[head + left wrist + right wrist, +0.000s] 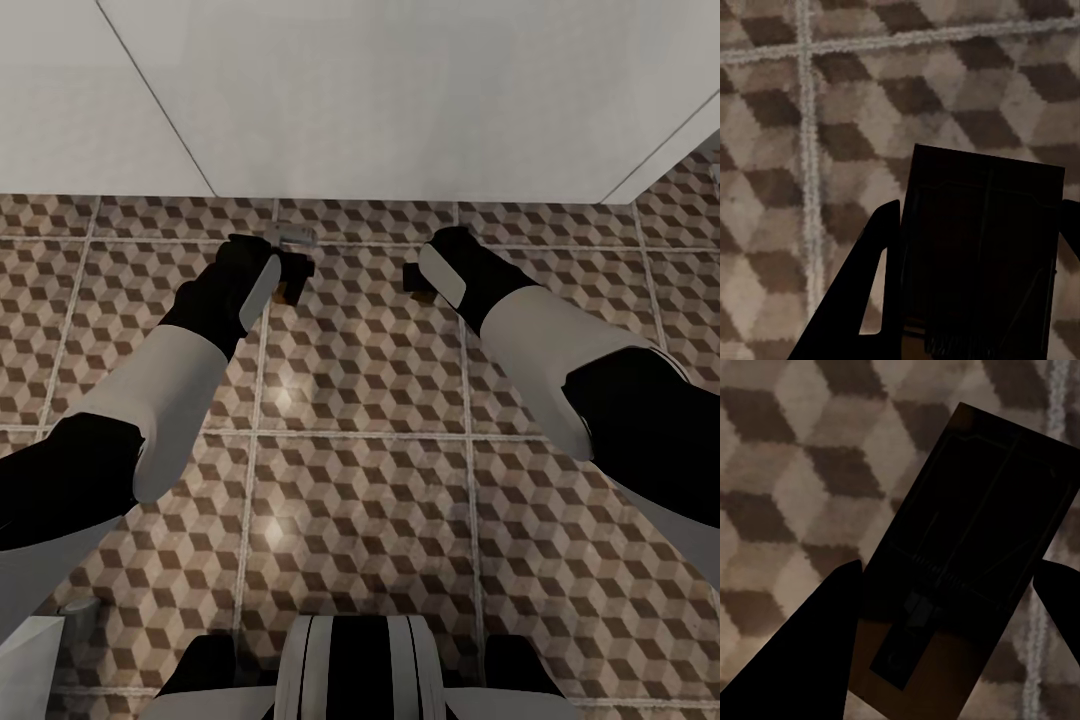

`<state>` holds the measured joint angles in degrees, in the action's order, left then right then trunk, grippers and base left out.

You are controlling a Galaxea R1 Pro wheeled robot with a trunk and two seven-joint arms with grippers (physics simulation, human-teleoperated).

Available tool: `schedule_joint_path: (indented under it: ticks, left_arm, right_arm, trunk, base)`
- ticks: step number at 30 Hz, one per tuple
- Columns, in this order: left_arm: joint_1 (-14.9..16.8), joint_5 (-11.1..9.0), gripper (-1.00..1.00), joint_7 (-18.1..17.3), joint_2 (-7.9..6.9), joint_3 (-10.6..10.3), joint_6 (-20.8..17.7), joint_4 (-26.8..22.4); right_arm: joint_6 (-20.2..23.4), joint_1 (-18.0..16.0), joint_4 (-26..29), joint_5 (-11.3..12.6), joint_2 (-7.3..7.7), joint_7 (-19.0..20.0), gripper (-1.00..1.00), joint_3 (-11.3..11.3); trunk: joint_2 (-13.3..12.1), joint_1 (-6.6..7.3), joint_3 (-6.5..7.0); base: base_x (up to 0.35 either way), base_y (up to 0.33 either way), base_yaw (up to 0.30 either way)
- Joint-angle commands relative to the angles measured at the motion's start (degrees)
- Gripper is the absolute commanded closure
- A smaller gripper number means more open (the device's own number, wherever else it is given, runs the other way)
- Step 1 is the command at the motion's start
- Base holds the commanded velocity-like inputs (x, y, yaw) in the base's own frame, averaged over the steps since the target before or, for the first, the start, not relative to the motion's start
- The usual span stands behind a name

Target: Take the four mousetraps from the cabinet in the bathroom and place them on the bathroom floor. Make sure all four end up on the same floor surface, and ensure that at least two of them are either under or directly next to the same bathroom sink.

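I look down at the bathroom floor (360, 400), tiled with a brown and cream cube pattern. Both arms reach forward toward a white panel. My left gripper (287, 272) is shut on a mousetrap (283, 291), of which a tan edge shows. In the left wrist view that mousetrap (982, 247) is a dark board between the fingers (862, 300), close over the tiles. My right gripper (418, 283) is shut on a second mousetrap (426, 297). In the right wrist view this mousetrap (967, 555) hangs tilted between the fingers (810, 652), its tan end nearest the camera. The cabinet is out of view.
A large white panel (400, 90) rises from the floor just beyond both grippers. A small pale grey object (292, 235) sits at its foot by the left gripper. A white object (28, 650) stands at the near left. My base (350, 670) is at the near edge.
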<state>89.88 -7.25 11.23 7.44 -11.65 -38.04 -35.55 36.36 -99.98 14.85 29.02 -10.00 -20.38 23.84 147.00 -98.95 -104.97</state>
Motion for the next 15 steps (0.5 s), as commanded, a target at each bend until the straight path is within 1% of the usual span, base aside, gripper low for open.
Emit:
schedule_joint_path:
  ticks: [1, 15]
  left_arm:
    - [0.03, -0.51, 1.00, 0.46, -0.04, -0.27, -0.11, -0.03]
    - [0.02, -0.52, 1.00, 0.46, -0.05, -0.30, 0.30, 0.03]
  right_arm:
    - [0.13, -0.04, 0.07, 0.60, 0.00, -0.47, 1.00, 0.33]
    - [0.11, -0.09, 0.20, 0.60, 0.00, -0.45, 1.00, 0.45]
  trunk:
    - [0.03, -0.02, -0.03]
    - [0.03, -0.02, -0.03]
  base:
    - [0.000, 0.000, 0.000]
    - [0.000, 0.000, 0.000]
